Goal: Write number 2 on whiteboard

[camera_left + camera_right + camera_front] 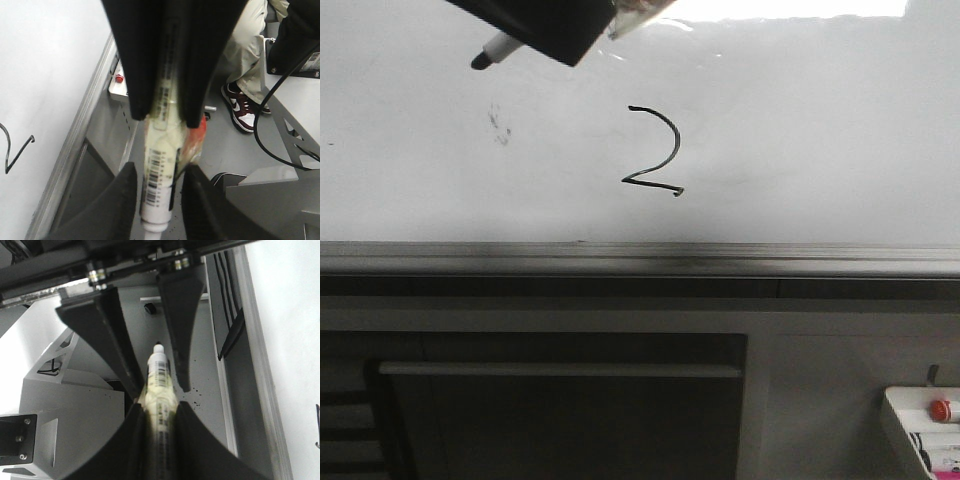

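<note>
Whiteboard point(800, 120) already carries the number 2 point(653, 150) at mid-board, so a stray stroke is risked if the marker point(492, 54), clamped in the right gripper point(160, 187) point(159, 412), is brushed against it.

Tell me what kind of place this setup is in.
Probably an indoor lab or classroom: a wall whiteboard with a drawn number 2, a marker tray below, and a seated person's sneakers on grey flooring.
</note>
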You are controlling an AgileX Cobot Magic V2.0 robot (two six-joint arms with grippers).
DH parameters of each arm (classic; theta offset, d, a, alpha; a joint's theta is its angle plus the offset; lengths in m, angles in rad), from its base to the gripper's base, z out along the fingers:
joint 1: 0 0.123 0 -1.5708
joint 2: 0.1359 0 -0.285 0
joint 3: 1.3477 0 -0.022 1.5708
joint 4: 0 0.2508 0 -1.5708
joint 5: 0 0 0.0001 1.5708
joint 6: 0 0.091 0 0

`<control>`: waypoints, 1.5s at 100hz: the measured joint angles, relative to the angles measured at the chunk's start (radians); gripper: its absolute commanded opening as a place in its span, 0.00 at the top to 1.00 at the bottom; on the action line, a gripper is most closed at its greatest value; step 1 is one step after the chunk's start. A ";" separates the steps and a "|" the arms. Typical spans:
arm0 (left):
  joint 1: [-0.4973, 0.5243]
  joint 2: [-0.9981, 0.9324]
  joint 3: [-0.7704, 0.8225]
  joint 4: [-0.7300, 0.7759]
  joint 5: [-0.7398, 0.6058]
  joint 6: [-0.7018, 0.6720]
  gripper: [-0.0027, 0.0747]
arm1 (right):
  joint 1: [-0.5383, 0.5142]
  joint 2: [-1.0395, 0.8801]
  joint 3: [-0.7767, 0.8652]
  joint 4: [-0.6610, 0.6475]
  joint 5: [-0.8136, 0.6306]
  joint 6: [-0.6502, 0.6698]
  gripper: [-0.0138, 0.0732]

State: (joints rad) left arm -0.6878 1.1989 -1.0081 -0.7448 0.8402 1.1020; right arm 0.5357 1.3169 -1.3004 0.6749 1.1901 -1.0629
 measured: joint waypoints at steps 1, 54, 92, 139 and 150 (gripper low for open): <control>0.000 0.000 0.000 0.000 0.000 0.000 0.81 | 0.000 0.000 0.000 0.000 0.000 0.000 0.81; 0.000 0.000 0.000 0.013 -0.004 0.005 0.93 | -0.018 -0.005 0.000 -0.038 0.000 0.016 0.52; 0.183 -0.089 0.106 0.135 -0.205 -0.178 0.93 | -0.189 -0.266 0.075 -0.094 -0.060 0.225 0.52; 0.458 -0.155 0.361 -0.016 -0.652 -0.265 0.93 | -0.271 -0.516 0.363 -0.143 -0.257 0.414 0.52; 0.458 -0.102 0.361 -0.029 -0.724 -0.265 0.93 | -0.271 -0.516 0.367 -0.143 -0.260 0.416 0.52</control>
State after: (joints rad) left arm -0.2294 1.0968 -0.6473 -0.7736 0.1167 0.8366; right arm 0.2647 0.8011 -0.9333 0.5315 0.9296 -0.6470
